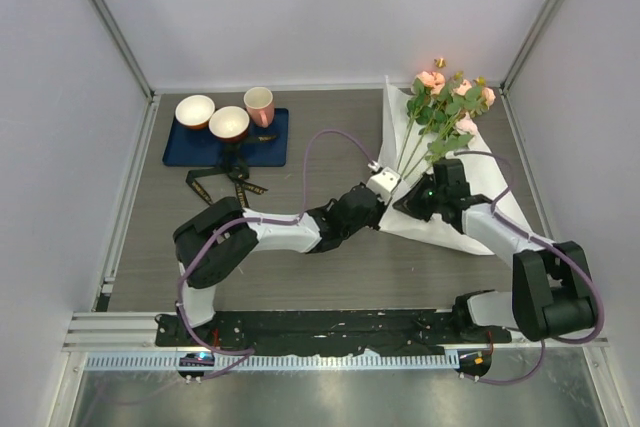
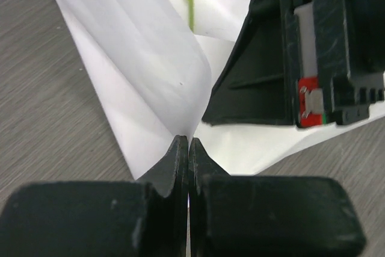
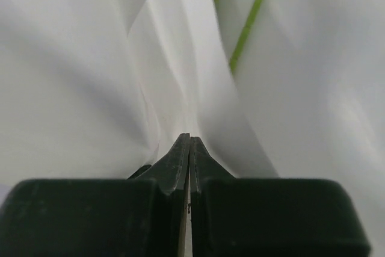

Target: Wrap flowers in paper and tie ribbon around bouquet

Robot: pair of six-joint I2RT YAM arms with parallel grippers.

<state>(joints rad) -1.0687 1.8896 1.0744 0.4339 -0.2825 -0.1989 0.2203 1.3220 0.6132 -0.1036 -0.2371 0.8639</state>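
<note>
The left pincer [image 2: 189, 142] and right pincer [image 3: 190, 139] each pinch a raised fold of the white paper [image 1: 396, 113]. The flowers [image 1: 447, 107] lie on it at the bench's [image 1: 330, 277] far right. The ribbon [image 1: 225, 185] lies well apart, beside the blue mat [image 1: 180, 152].

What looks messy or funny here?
The ribbon lies in a loose tangle at the mat's near edge. The paper is rumpled where the left gripper and right gripper pinch it. Nothing looks spilled or broken.
</note>
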